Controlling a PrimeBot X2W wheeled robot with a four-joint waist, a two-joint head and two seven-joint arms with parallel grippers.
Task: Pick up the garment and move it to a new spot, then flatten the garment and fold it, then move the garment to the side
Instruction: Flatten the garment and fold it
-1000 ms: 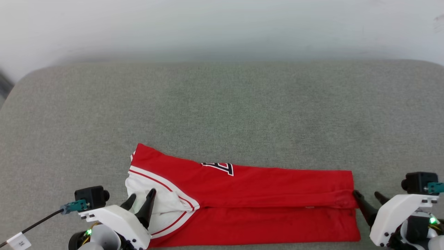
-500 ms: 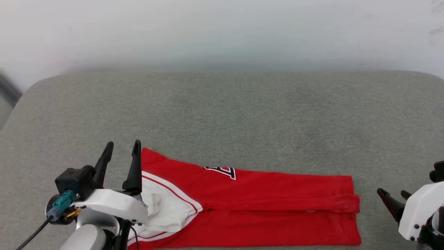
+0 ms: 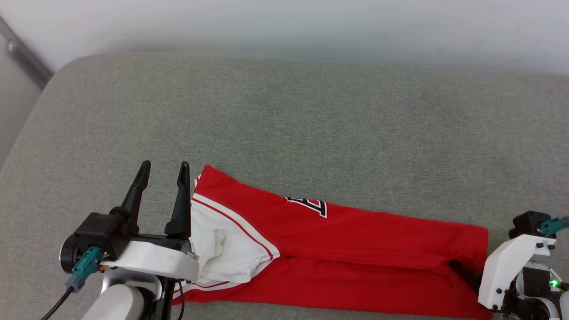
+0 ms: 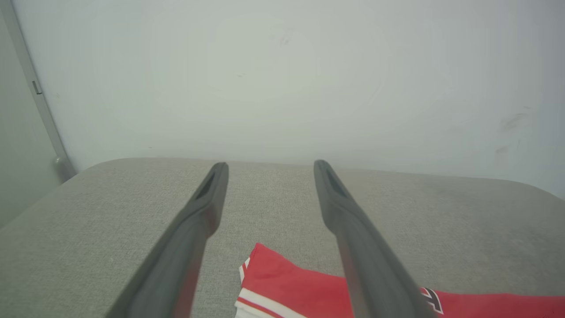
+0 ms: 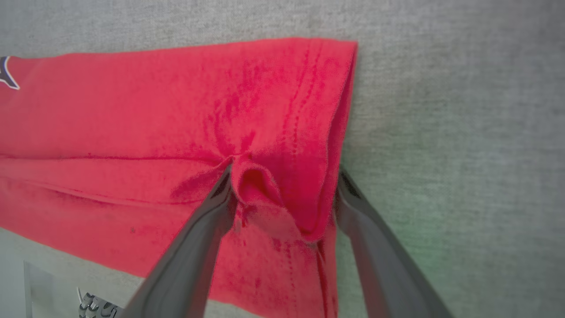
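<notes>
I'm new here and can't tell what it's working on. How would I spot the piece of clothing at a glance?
Find the big grey cushion against the pale wall. Near its front edge lies the garment, folded into a long strip. It alone is bright red, white-lined at one end.

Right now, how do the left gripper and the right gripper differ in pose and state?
The left gripper has nothing between its jaws; the right gripper straddles a bunched fold at the hem of the red jersey. The left gripper stands beside the armhole end, over the grey cushion; the right gripper is at the hem end. Both have jaws open.
</notes>
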